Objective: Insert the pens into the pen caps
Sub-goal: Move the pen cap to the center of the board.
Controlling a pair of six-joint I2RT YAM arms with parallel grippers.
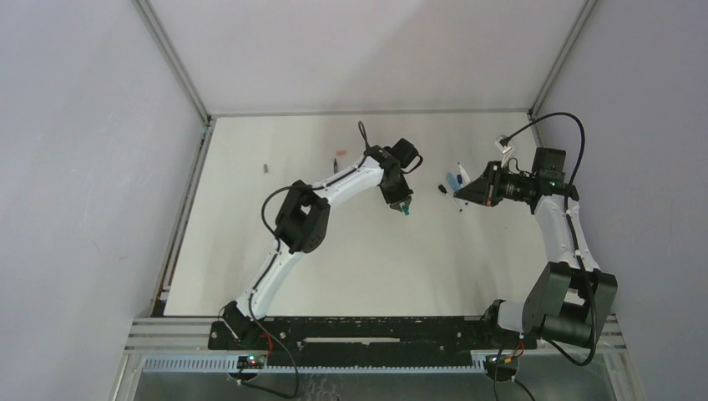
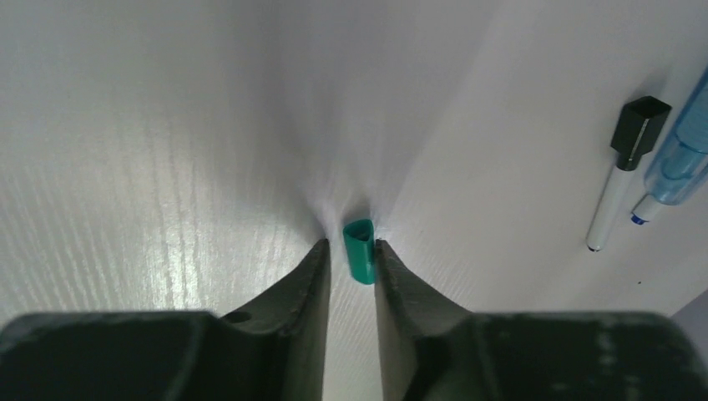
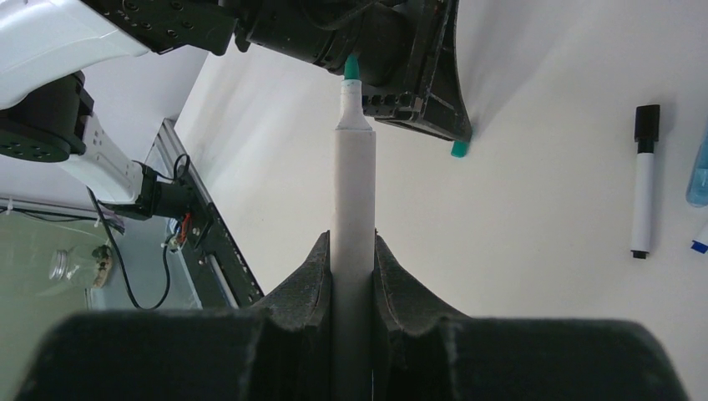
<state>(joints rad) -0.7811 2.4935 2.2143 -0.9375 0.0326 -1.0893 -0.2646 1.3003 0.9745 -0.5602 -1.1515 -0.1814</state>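
Pen (image 3: 354,167), white with a teal tip, is clamped in the right hand (image 3: 352,241), aimed ahead at the left hand (image 2: 351,246). Between that hand's jaws sits the teal cap (image 2: 360,259) on the surface (image 2: 167,167); I cannot tell if it is gripped. Capping is underway, and the next move likely needs a firm pinch, a lift, and the cap's mouth lined up with the tip.

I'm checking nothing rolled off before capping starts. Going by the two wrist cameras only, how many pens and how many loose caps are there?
Pens: 3 (teal-tipped pen in the right gripper, black-capped white pen, light-blue pen)
Loose caps: 1 (teal cap in the left gripper)
Total: 4
A blue-tipped bit beside the light-blue pen may be another pen; not counted.
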